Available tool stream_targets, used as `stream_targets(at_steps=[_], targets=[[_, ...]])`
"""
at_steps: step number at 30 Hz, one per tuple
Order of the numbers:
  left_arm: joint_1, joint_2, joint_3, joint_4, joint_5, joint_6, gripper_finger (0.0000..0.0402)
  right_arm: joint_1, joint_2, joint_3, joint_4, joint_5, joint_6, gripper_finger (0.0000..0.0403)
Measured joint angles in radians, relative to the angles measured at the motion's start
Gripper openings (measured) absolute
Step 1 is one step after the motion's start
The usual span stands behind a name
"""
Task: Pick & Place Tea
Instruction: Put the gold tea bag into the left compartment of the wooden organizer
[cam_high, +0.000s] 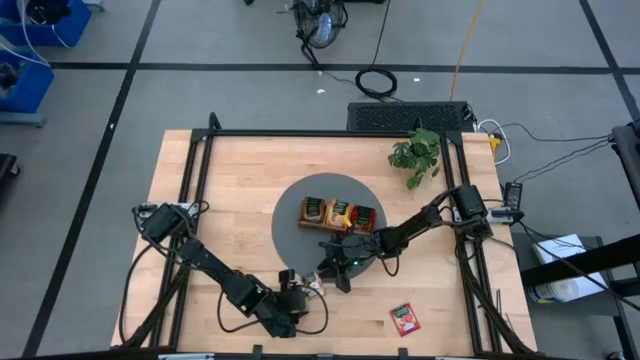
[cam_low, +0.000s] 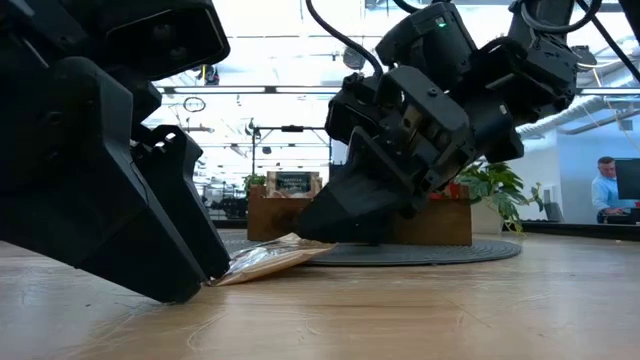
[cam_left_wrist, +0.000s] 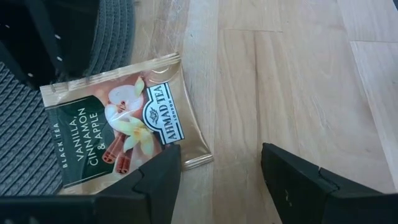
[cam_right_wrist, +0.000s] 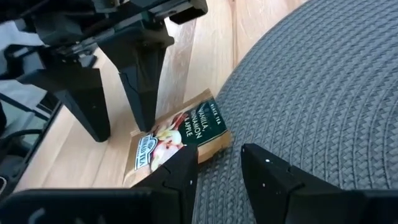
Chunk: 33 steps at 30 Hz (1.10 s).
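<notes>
High view: a wooden table (cam_high: 230, 180) on grey floor carries a round grey mat (cam_high: 295, 240). A cream-green tea sachet (cam_left_wrist: 121, 121) straddles the mat's edge. Left gripper (cam_left_wrist: 221, 174) and right gripper (cam_right_wrist: 217, 165) stand apart, empty, beside it.

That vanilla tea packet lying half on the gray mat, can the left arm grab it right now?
Probably yes. The left gripper is open right beside the vanilla tea sachet, one jaw at its corner. But the right gripper is open at the same sachet from the mat side, so they could bump.
</notes>
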Motion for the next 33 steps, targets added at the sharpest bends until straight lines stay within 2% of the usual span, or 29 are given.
stream_targets(at_steps=[3,18,33], targets=[[-0.001,0.0,0.0,0.0,0.0,-0.002,0.0225,0.008,0.0,0.02,-0.043,0.0,-0.023,0.011],[0.009,0.0,-0.002,0.01,-0.003,0.014,0.0225,0.044,0.001,0.028,-0.037,0.014,-0.158,0.011],[0.006,0.0,-0.002,0.013,-0.009,0.035,0.0225,0.046,0.001,0.029,-0.021,0.05,-0.172,0.011]])
